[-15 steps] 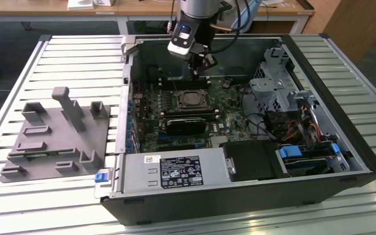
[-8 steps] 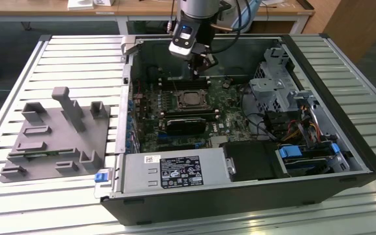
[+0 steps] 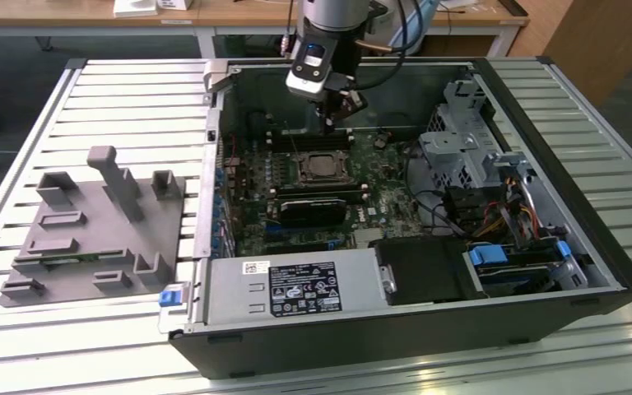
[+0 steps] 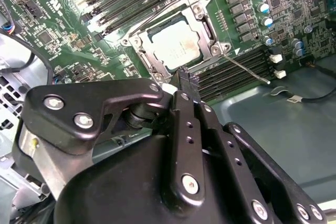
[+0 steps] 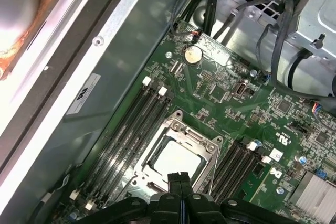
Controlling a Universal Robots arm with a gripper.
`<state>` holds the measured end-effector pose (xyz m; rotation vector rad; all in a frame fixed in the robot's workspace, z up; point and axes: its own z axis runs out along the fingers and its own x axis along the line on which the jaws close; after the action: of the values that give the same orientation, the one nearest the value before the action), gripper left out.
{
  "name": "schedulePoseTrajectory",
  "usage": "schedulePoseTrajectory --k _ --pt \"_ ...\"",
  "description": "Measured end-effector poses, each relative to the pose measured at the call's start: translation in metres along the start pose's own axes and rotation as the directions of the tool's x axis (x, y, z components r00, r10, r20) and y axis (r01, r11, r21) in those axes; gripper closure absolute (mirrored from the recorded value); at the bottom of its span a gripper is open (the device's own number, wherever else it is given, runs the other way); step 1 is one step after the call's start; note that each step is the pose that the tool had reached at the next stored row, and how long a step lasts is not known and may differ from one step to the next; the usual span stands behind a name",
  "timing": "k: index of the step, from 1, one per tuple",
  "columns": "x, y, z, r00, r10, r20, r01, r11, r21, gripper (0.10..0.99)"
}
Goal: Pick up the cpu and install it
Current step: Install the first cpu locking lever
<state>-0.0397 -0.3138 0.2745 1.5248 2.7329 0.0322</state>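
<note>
Fingertips [image 5: 180,182] of the gripper [image 4: 185,85] are pressing together, holding nothing, just above the cpu [image 4: 175,44]. It is already sitting in the socket [image 5: 176,153] beyond them, looking light, stiff, fragile; only its edges seem safe for gripping.

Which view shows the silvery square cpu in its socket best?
The second wrist view: the silvery square cpu lies fully exposed inside the metal socket frame. In the first wrist view the claw covers its near edge. In the exterior view it is small.
</note>
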Motion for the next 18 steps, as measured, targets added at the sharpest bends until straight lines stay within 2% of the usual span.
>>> schedulePoseTrajectory --k 18 --pt "0.0 0.0 0.0 0.9985 -0.054 -0.0013 0.054 0.9985 0.0 0.98"
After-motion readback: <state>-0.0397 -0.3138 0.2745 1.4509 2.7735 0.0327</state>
